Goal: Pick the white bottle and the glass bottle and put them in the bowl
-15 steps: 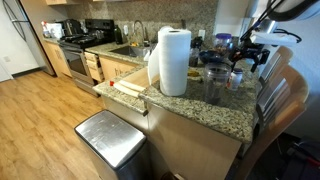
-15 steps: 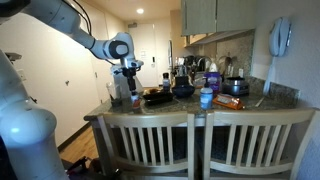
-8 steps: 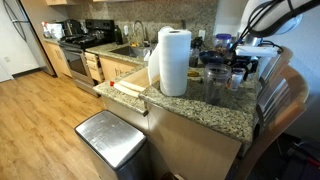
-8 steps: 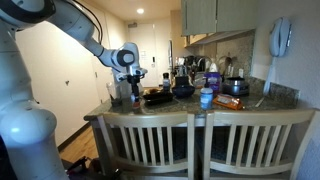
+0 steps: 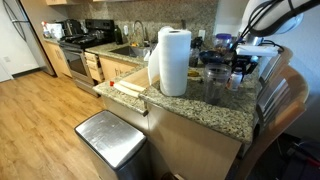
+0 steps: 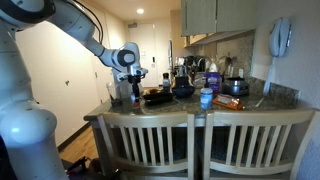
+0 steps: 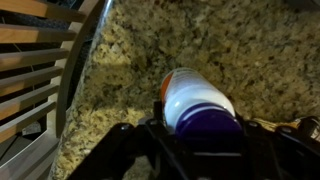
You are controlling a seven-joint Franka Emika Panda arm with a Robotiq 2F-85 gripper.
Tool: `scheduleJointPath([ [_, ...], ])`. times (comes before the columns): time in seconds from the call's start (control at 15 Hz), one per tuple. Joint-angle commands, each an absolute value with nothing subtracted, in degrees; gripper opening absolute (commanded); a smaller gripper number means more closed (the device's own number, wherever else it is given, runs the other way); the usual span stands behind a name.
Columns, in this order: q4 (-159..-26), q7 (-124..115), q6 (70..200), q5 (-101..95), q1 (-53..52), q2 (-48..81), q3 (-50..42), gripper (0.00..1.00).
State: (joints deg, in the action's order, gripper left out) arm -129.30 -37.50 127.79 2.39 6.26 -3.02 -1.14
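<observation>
Reaching down over the white bottle (image 7: 196, 98), the hand (image 7: 203, 142); cannot tell whether it grips

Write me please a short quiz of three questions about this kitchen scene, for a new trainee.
1. True or false: the white bottle has a red cap.
2. What does the white bottle rest on? A) a speckled stone counter B) a wooden tray C) a white plate
3. Fill in: in an exterior view, the tall white thing near the counter's edge is a ___.

Key: 1) False, the cap is purple. 2) A. 3) paper towel roll.
</observation>
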Motion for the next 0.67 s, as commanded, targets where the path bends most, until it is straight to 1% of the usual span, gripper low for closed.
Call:
scheduleJointPath([
  [0.0, -129.3, -38.0, 126.9, 1.9, 6.1, -3.4, -2.5, 0.31],
  [0.4, -127.3, -38.4, 122.0, 1.3, 6.6, -4.9, -3.8, 0.3],
  [0.6, -127.3, -42.8, 123.6, -3.6, 7.2, -12.2, -3.9, 0.3],
])
